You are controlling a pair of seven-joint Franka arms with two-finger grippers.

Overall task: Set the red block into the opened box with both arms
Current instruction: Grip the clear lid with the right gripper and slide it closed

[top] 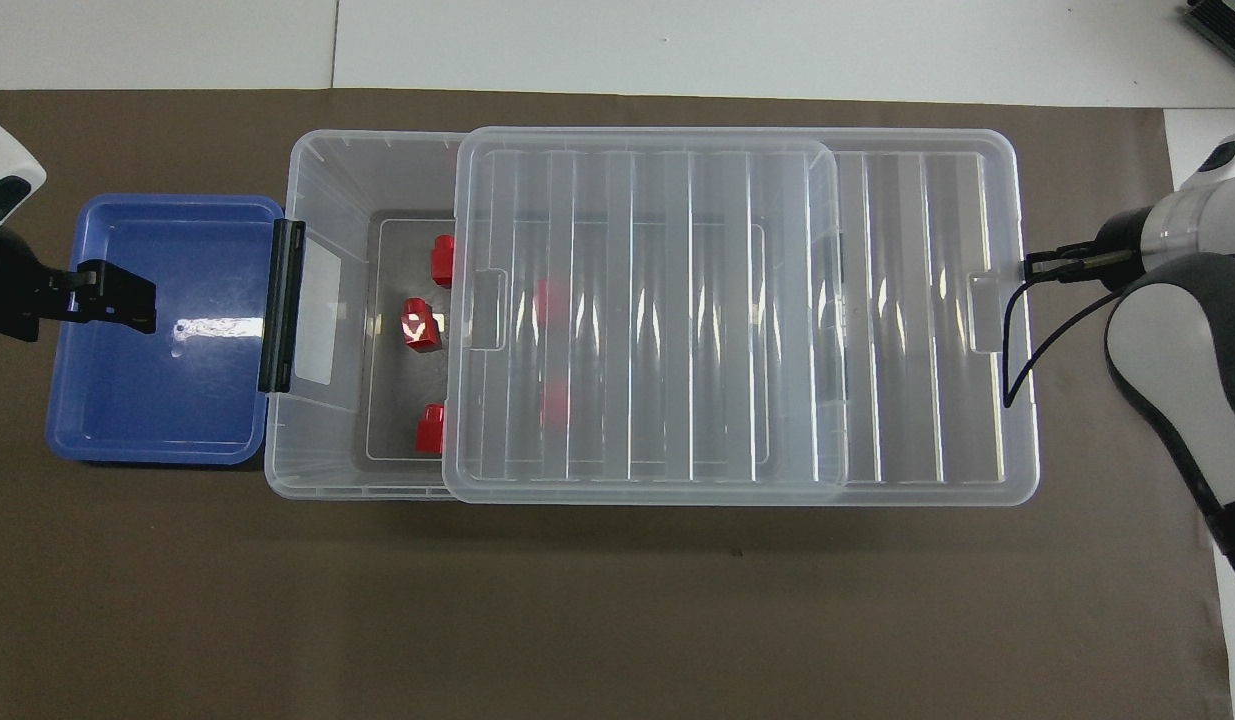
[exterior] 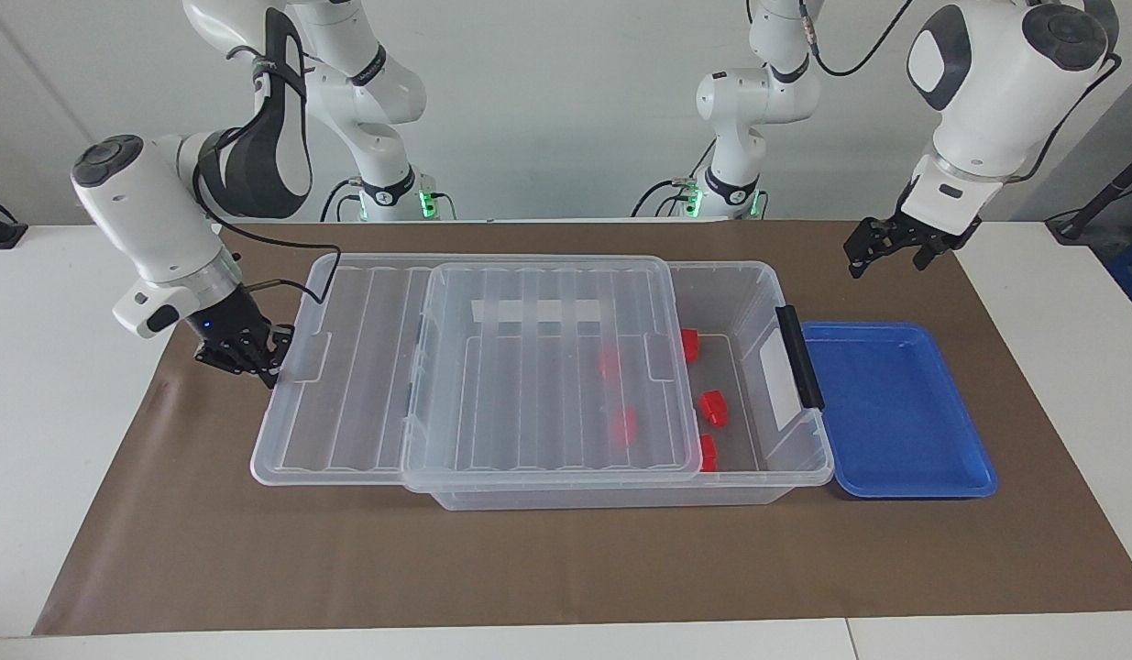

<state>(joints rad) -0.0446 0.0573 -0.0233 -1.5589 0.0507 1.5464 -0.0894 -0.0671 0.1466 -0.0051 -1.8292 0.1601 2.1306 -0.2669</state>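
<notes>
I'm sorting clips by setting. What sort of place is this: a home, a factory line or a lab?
Most likely a robotics lab bench: two arms fixed at a white table under brown paper, with staged props, a clear box of red blocks beside a blue tray.
</notes>
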